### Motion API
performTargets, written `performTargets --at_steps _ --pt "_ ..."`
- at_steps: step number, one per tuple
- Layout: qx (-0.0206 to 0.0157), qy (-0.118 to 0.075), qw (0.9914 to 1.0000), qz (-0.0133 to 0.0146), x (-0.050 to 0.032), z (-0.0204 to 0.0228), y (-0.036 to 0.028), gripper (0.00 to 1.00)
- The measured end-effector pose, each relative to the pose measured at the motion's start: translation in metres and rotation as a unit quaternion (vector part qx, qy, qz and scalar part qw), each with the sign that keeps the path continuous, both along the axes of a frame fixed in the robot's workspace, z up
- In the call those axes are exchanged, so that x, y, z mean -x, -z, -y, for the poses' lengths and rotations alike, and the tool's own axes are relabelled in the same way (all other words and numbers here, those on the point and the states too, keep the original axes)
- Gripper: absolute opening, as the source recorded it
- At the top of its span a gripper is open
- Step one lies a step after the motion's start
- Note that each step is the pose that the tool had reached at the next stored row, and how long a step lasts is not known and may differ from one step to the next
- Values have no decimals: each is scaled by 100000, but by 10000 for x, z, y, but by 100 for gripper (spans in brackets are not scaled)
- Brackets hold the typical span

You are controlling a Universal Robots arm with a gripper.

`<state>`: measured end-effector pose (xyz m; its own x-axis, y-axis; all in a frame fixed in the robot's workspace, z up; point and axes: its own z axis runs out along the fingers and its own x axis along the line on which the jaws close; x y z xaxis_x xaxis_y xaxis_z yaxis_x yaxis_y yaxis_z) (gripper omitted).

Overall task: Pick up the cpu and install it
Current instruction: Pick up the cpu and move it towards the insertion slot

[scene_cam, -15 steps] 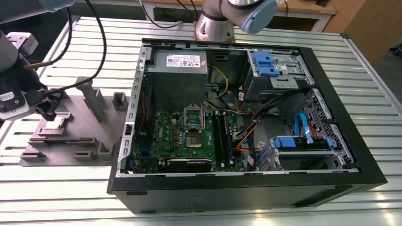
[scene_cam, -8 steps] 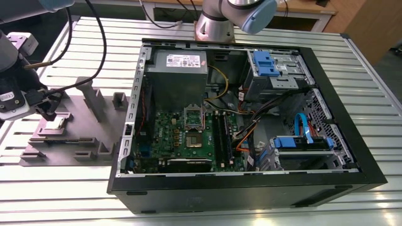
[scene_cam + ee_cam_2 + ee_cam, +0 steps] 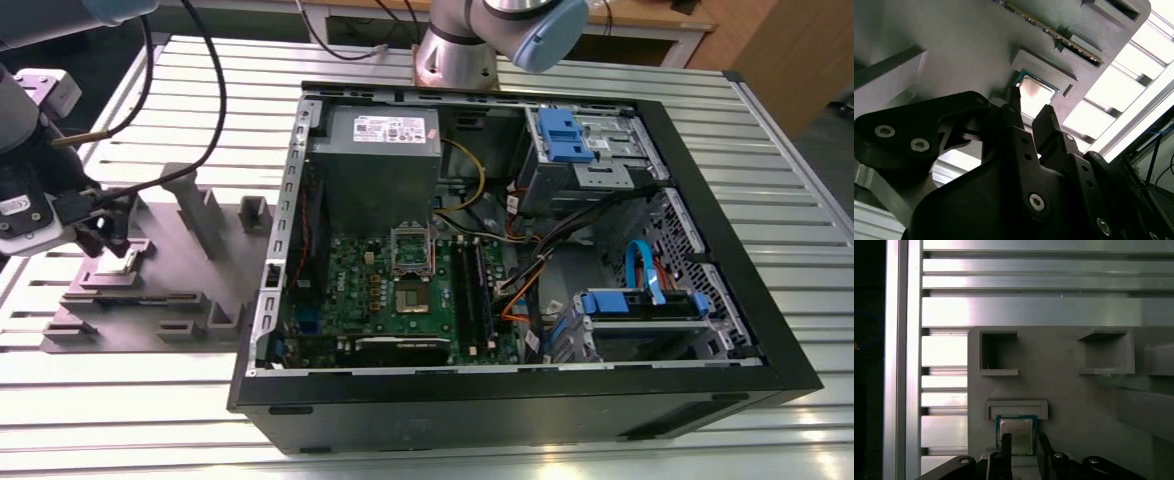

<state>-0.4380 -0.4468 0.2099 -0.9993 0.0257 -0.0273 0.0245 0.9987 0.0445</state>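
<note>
The cpu (image 3: 1015, 431) is a small square chip with a silvery top. It lies flat in a shallow recess of the grey fixture block (image 3: 160, 290) at the exterior view's left. My gripper (image 3: 114, 243) hangs just above it, black fingers pointing down. In both wrist views the two fingertips (image 3: 1014, 96) stand a little apart over the cpu (image 3: 1036, 94), one near each side, with nothing between them. My gripper (image 3: 1025, 442) is open. Inside the open computer case, the motherboard's socket (image 3: 411, 297) shows its metal frame swung up.
The black case (image 3: 534, 400) lies open on the slatted metal table (image 3: 801, 250), with a grey power-supply box (image 3: 376, 150), memory slots (image 3: 470, 290), cables and blue drive brackets inside. The fixture carries upright posts (image 3: 187, 205) and other pockets (image 3: 999, 352) close to my gripper.
</note>
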Motion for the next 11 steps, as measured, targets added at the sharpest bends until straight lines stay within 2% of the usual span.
performTargets --at_steps 2,3,5,8,9,11 --pt "-2 -4 100000 2 0 2 1 41" --pt "2 -3 100000 1 0 2 1 41" --pt "3 -1 100000 -1 0 2 1 53" --pt "5 -5 100000 -4 0 3 1 58" --pt "8 -5 100000 -6 0 3 9 65" --pt "9 -3 100000 -2 0 3 10 65"
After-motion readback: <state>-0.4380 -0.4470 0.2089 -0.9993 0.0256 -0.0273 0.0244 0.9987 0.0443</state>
